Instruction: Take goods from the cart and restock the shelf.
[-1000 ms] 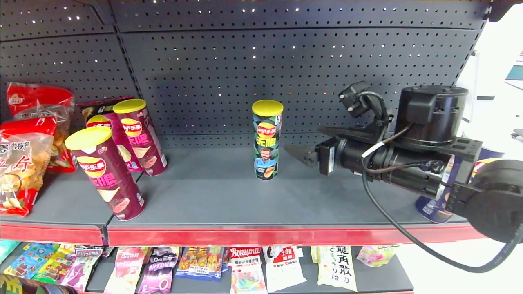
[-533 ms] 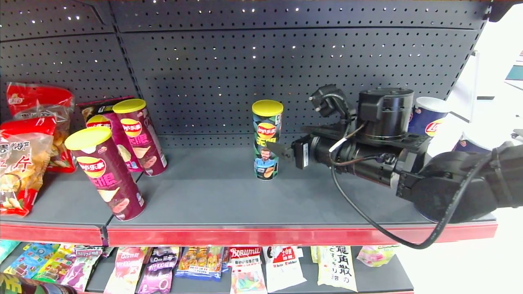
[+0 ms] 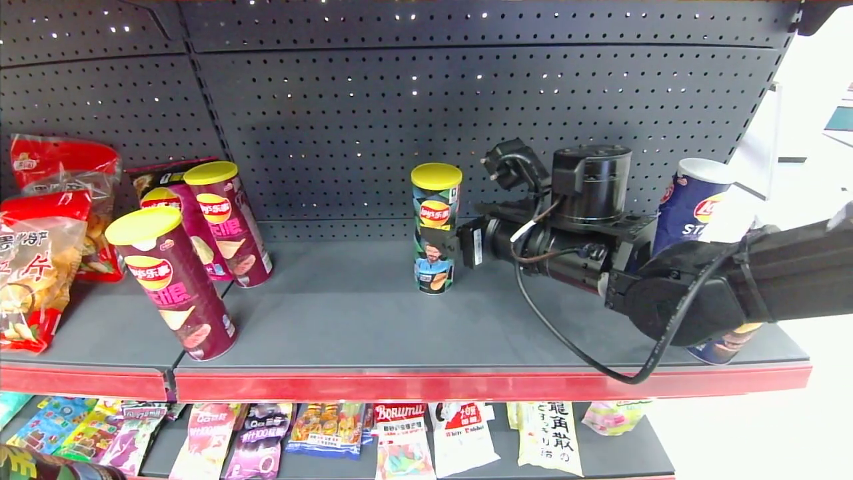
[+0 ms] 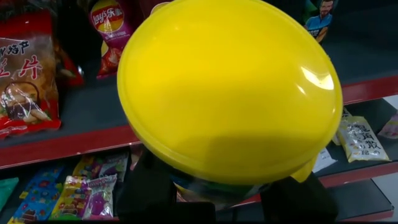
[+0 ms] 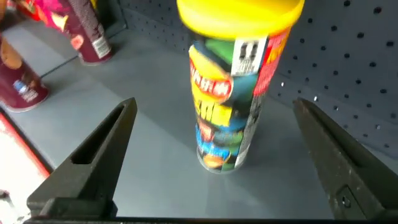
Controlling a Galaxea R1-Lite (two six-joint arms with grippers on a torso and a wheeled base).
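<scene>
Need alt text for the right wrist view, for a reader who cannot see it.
A green-labelled cylindrical chip can with a yellow plastic lid stands upright on the grey shelf, between the open black fingers of the right gripper, untouched by either. Purple chip cans stand farther along the shelf.

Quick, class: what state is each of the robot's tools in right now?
Left tool: shut on a chip can.
Right tool: open, straddling the green can on the shelf, not touching it.

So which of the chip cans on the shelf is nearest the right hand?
The green can with yellow lid, alone mid-shelf, at the right hand; purple cans stand far left.
</scene>
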